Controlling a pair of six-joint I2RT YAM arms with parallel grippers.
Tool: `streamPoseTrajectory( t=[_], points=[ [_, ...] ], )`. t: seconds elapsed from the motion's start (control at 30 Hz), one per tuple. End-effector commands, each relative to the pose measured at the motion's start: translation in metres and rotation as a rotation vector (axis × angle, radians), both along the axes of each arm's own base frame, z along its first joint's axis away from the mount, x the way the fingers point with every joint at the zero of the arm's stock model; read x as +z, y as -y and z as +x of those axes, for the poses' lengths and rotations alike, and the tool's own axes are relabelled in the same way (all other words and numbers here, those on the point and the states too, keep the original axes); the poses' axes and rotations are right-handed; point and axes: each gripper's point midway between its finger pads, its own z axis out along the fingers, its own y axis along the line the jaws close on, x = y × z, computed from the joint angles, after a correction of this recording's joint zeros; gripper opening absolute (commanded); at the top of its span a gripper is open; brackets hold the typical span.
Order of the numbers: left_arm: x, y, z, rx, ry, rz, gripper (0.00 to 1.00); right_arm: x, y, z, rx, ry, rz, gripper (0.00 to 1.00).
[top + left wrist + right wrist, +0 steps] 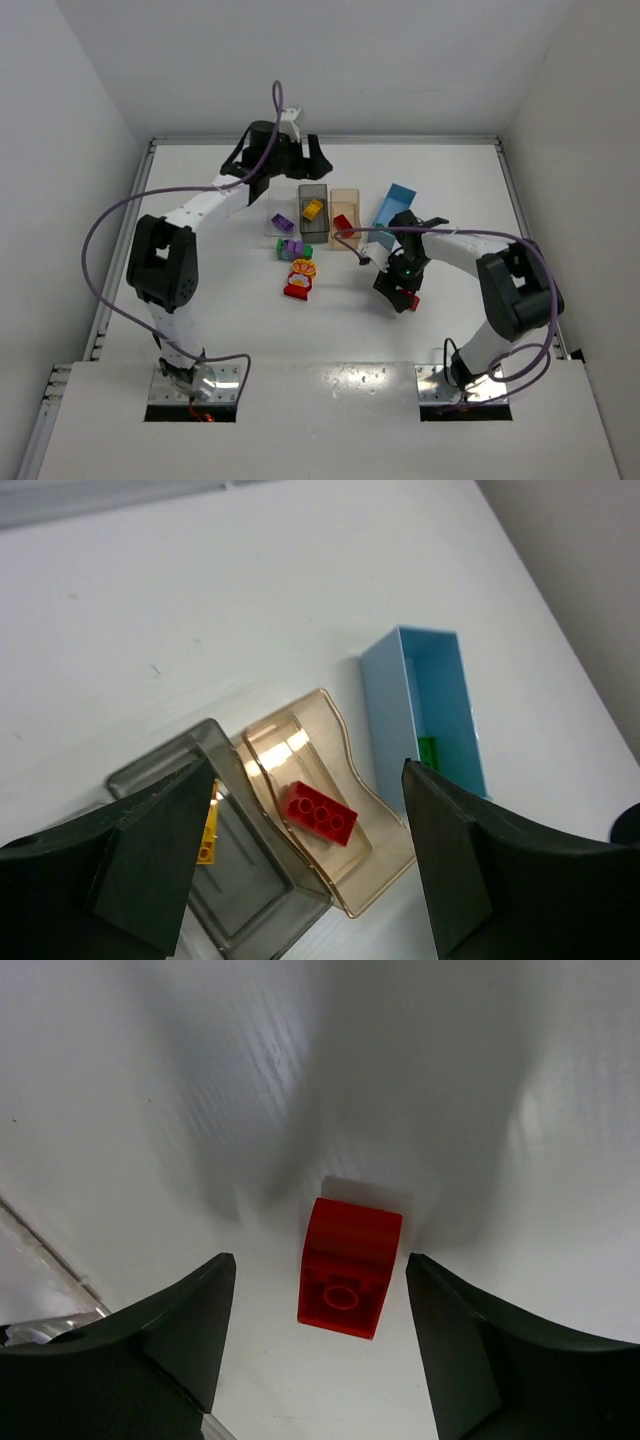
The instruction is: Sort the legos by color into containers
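My right gripper point(398, 290) is open and points down at the table. A small red lego point(348, 1265) lies on the table between its jaws, untouched; it also shows in the top view point(409, 301). My left gripper point(312, 160) is open and empty, held above the far side of the bins. Below it point(305, 850) are the smoky grey bin point(240, 890) with a yellow lego point(207, 825), the tan bin point(385, 865) with a red lego point(320, 812), and the light blue bin point(390, 695) with a green lego point(428, 752). The clear bin point(277, 231) holds a purple lego point(282, 222).
Loose legos lie in front of the bins: a green and purple pair point(292, 248), a yellow-orange one point(303, 267) and a red one point(298, 289). The bins stand in a row mid-table. White walls enclose the table at the back and both sides.
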Motion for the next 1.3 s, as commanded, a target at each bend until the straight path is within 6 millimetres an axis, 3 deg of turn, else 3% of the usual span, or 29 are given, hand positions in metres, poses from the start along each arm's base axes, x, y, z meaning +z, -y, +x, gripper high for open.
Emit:
streamPoseTrajectory(
  t=[0.0,0.07,0.2,0.23,0.27,0.33,0.37,0.43,0.47,0.53,0.57,0.6,0.63,0.7,0.73,0.83,0.87,0.97,1.13,1.17,1.23,1.27],
  points=[
    [0.048,-0.026,0.005,0.055,0.100,-0.055,0.82,-0.005,0.008,0.001,0.025,-0.029,-0.062,0.69],
    [0.058,-0.042,0.007,0.084,0.119,-0.060,0.82,-0.010,0.010,0.001,0.024,-0.023,-0.087,0.59],
    [0.058,-0.058,0.011,0.115,0.113,-0.056,0.82,-0.020,0.020,-0.002,0.032,-0.009,-0.146,0.41],
    [0.053,-0.065,0.013,0.129,0.103,-0.051,0.82,-0.022,0.021,-0.003,0.032,-0.017,-0.150,0.23],
    [0.057,-0.070,0.014,0.138,0.112,-0.054,0.82,-0.024,0.022,-0.002,0.023,-0.016,-0.159,0.15],
    [0.048,-0.078,0.012,0.155,0.099,-0.037,0.82,-0.018,0.015,0.008,0.013,0.005,-0.136,0.02],
    [0.040,-0.080,0.011,0.163,0.086,-0.029,0.82,-0.008,0.004,0.021,0.022,0.035,-0.109,0.02],
    [0.048,-0.085,-0.001,0.178,0.093,-0.036,0.82,0.013,-0.016,0.037,-0.019,0.048,-0.037,0.01],
    [0.029,-0.093,-0.009,0.204,0.046,-0.030,0.82,0.044,-0.044,0.064,-0.031,0.099,0.078,0.01],
    [0.028,-0.106,-0.017,0.241,0.053,-0.050,0.82,0.074,-0.077,0.085,-0.099,0.125,0.170,0.00],
    [0.025,-0.118,-0.028,0.269,0.036,-0.067,0.82,0.108,-0.099,0.114,-0.119,0.196,0.259,0.00],
    [0.024,-0.123,-0.032,0.283,0.036,-0.076,0.82,0.113,-0.114,0.130,-0.190,0.198,0.293,0.00],
    [0.023,-0.129,-0.036,0.292,0.035,-0.075,0.82,0.136,-0.127,0.153,-0.216,0.253,0.341,0.00],
    [0.025,-0.135,-0.041,0.297,0.038,-0.079,0.82,0.145,-0.139,0.174,-0.261,0.279,0.383,0.00],
    [0.026,-0.133,-0.046,0.275,0.039,-0.071,0.82,0.146,-0.149,0.188,-0.282,0.301,0.394,0.00],
    [0.029,-0.133,-0.053,0.236,0.026,-0.022,0.82,0.143,-0.157,0.207,-0.305,0.304,0.395,0.00],
    [0.024,-0.137,-0.055,0.225,0.025,0.005,0.82,0.125,-0.158,0.209,-0.309,0.270,0.371,0.00],
    [0.029,-0.133,-0.066,0.136,0.046,0.031,0.82,0.098,-0.154,0.214,-0.335,0.230,0.334,0.00],
    [0.028,-0.113,-0.101,-0.144,0.056,0.091,0.82,0.070,-0.151,0.212,-0.334,0.196,0.294,0.00],
    [0.011,-0.114,-0.111,-0.214,0.038,0.146,0.82,0.070,-0.151,0.212,-0.333,0.195,0.293,0.04],
    [0.001,-0.111,-0.123,-0.316,0.024,0.177,0.82,0.064,-0.145,0.214,-0.347,0.192,0.279,0.09],
    [-0.014,-0.115,-0.135,-0.387,0.000,0.231,0.82,0.059,-0.145,0.214,-0.348,0.183,0.272,0.19]
  ],
)
